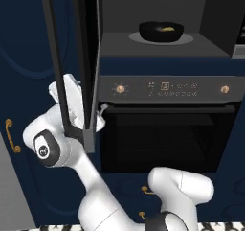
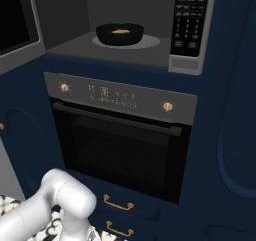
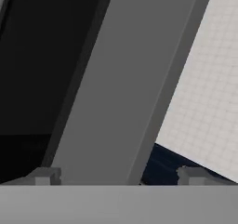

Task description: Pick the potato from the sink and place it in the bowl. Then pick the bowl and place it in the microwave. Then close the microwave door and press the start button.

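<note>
Left base view, upper left: I see the microwave door [image 1: 76, 57] swung open, edge-on, long axis upright, with my white hand half hidden behind its lower end. Right base view adds the keypad panel [image 2: 189, 20] at upper right. Both show the bowl [image 1: 161, 31] inside the microwave [image 1: 210, 19], potato [image 1: 166, 29] in it, orientation too small to tell. Hand view: gripper [image 3: 121, 175] spread wide, holding nothing, grey door edge between the tips; contact unclear.
</note>
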Controlling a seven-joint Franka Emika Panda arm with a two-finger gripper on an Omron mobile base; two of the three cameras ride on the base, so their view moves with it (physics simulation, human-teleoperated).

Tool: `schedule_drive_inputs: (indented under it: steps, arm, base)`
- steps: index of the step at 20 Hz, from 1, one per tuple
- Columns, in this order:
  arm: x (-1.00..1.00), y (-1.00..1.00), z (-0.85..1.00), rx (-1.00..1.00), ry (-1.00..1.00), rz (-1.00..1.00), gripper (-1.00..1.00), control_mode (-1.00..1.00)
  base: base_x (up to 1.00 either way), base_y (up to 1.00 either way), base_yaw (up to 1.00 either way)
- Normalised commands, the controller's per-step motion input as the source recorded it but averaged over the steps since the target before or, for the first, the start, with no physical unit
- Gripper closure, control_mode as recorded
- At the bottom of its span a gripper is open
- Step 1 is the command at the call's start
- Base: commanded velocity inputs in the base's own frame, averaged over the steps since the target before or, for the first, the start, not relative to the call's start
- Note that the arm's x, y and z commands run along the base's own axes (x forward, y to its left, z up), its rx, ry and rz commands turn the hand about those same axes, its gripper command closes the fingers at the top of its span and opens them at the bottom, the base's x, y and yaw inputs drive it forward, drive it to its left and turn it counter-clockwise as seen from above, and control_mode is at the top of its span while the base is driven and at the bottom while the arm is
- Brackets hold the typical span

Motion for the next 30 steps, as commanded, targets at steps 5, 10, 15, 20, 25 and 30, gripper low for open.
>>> schedule_drive_inputs:
  steps: [5,10,15,20,25,30]
  arm:
    - [-0.21,-0.48,0.16,0.03,-0.29,-0.14,-1.00,-1.00]
    - [-0.12,-0.84,0.02,0.14,-0.21,0.00,-1.00,-1.00]
    - [-0.02,-1.00,-0.01,0.16,-0.12,0.15,-1.00,-1.00]
    - [0.07,-0.94,-0.03,0.18,-0.10,0.28,-1.00,-1.00]
    - [0.24,-0.79,0.00,0.18,-0.14,0.39,-1.00,-1.00]
    - [0.34,-0.64,0.00,0.13,-0.15,0.40,-1.00,-1.00]
  base:
    - [0.00,0.00,0.00]
    - [0.00,0.00,0.00]
    - [0.00,0.00,0.00]
    - [0.00,0.00,0.00]
    - [0.00,0.00,0.00]
    - [0.00,0.00,0.00]
